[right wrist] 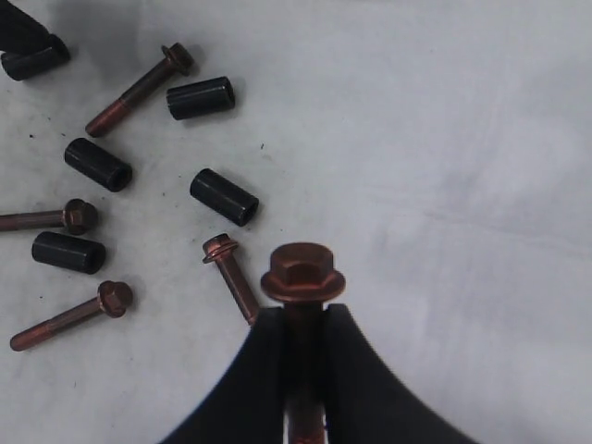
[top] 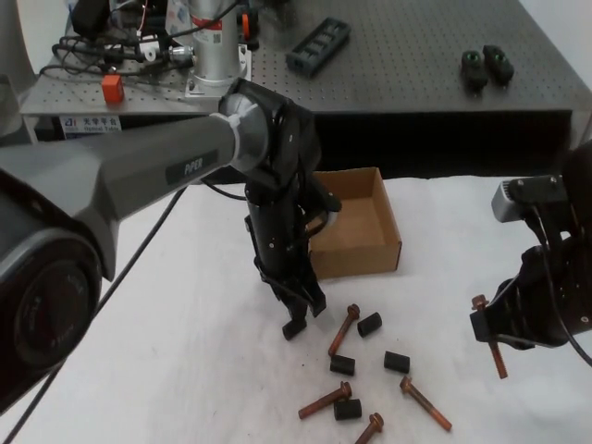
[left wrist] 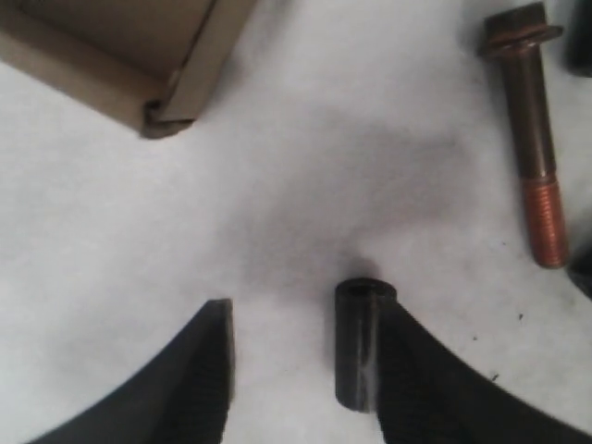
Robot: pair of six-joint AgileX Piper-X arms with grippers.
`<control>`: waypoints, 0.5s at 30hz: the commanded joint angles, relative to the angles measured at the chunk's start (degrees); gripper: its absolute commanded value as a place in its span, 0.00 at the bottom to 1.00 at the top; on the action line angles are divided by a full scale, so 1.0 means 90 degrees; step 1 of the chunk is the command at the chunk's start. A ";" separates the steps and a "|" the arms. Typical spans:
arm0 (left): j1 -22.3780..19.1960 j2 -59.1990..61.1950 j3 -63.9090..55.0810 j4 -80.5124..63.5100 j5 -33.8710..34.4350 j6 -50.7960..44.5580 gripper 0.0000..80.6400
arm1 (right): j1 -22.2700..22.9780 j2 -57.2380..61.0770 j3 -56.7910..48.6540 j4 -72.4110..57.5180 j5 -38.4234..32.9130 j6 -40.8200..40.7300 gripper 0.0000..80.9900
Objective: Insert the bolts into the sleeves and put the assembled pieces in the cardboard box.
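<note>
Cardboard box near spread left gripper (sleeve against one finger), right gripper clamping bolt

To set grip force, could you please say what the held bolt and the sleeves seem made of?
Bolt: probably copper-toned plated steel, given its reddish sheen and hex head. Sleeves: matte black tubes, perhaps blackened metal or plastic; unclear which.
</note>
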 commanded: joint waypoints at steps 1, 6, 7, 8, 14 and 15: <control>0.0001 -0.0001 -0.0075 0.0051 0.0362 0.0120 0.42 | -0.0029 -0.0080 0.0002 -0.0042 -0.0064 0.0036 0.02; 0.0001 -0.0014 -0.0052 0.0432 0.0175 0.0284 0.42 | -0.0029 -0.0080 0.0002 -0.0008 -0.0064 0.0033 0.02; 0.0001 -0.0014 -0.0004 0.0428 0.0033 0.0295 0.42 | -0.0029 -0.0080 0.0002 0.0005 -0.0064 0.0033 0.02; 0.0001 -0.0014 0.0025 0.0428 -0.0052 0.0398 0.42 | -0.0029 -0.0080 0.0002 0.0007 -0.0064 0.0033 0.02; -0.0016 0.0005 0.0303 0.0250 -0.0060 0.0507 0.42 | -0.0029 -0.0080 0.0002 0.0004 -0.0064 0.0044 0.02; -0.0016 0.0035 0.0303 0.0223 -0.0060 0.0507 0.42 | -0.0029 -0.0080 0.0002 0.0004 -0.0064 0.0044 0.02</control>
